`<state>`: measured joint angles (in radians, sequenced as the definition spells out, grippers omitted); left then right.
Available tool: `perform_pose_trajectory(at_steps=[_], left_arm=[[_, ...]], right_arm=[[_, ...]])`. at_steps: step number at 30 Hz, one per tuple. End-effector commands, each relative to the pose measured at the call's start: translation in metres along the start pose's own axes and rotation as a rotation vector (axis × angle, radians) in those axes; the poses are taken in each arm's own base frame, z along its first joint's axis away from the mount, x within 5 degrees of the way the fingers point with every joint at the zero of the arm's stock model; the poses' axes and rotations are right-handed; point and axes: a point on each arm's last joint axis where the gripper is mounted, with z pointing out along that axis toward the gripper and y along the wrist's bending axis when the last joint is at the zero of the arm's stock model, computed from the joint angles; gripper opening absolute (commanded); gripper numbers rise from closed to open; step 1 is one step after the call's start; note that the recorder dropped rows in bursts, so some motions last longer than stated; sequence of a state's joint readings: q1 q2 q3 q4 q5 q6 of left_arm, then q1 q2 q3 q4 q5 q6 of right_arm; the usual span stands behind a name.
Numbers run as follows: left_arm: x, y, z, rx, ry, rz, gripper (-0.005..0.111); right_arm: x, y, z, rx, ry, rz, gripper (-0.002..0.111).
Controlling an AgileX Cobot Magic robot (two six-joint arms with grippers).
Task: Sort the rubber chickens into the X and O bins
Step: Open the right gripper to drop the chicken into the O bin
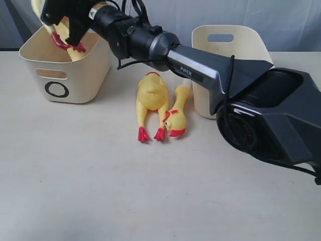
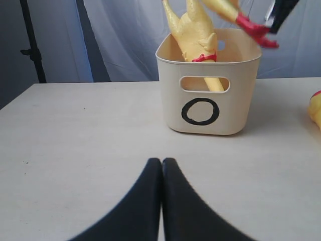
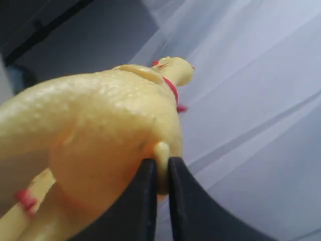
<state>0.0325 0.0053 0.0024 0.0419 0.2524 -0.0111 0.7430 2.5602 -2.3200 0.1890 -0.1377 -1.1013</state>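
Note:
My right gripper (image 3: pixel 161 163) is shut on the small tail nub of a yellow rubber chicken (image 3: pixel 100 130). In the exterior view the right gripper (image 1: pixel 65 25) holds that chicken (image 1: pixel 36 7) over the O bin (image 1: pixel 65 65), red feet hanging at the rim. The left wrist view shows another chicken (image 2: pixel 195 32) head down, its banded neck inside the O bin (image 2: pixel 208 108). Two more chickens (image 1: pixel 152 100) (image 1: pixel 176 118) lie side by side on the table. The other cream bin (image 1: pixel 230 42) stands behind the right arm, its mark hidden. My left gripper (image 2: pixel 161 161) is shut and empty, well above the table.
The right arm (image 1: pixel 200 68) stretches across the table from the right edge to the far left, passing above the lying chickens. A dark stand (image 2: pixel 32 45) and grey curtain are behind the table. The left gripper does not show in the exterior view.

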Motion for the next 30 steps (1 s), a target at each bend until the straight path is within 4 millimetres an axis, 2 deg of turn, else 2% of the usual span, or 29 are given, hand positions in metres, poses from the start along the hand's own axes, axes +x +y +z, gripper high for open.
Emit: perform_pose_trajectory(at_steps=[1,3,5,13,15,19,23,27,30], left_arm=[[-0.002,0.000,-0.001,0.004,-0.022,-0.007,0.000],[-0.002,0.000,-0.001,0.004,-0.022,-0.007,0.000],[-0.002,0.000,-0.001,0.004,-0.022,-0.007,0.000],[-0.002,0.000,-0.001,0.004,-0.022,-0.007,0.000],[-0.002,0.000,-0.001,0.004,-0.022,-0.007,0.000],[-0.002,0.000,-0.001,0.004,-0.022,-0.007,0.000],[-0.002,0.000,-0.001,0.004,-0.022,-0.007,0.000],[-0.002,0.000,-0.001,0.004,-0.022,-0.007,0.000],[-0.002,0.000,-0.001,0.004,-0.022,-0.007,0.000]], right_arm=[[0.037,0.029,0.002,-0.217,0.151,0.078,0.029],[0.041,0.036,0.002,-0.264,0.175,0.077,0.045],[0.043,0.040,0.001,-0.289,0.188,0.102,0.055],[0.043,0.052,-0.010,-0.503,0.278,0.128,0.055],[0.040,0.047,-0.013,-0.516,0.307,0.138,0.055],[0.030,0.021,-0.019,-0.467,0.390,0.146,0.055],[0.022,-0.005,-0.033,-0.467,0.511,0.073,0.055],[0.024,-0.023,-0.044,-0.451,0.638,-0.039,0.055],[0.019,-0.035,-0.051,-0.435,0.691,-0.035,0.055]])
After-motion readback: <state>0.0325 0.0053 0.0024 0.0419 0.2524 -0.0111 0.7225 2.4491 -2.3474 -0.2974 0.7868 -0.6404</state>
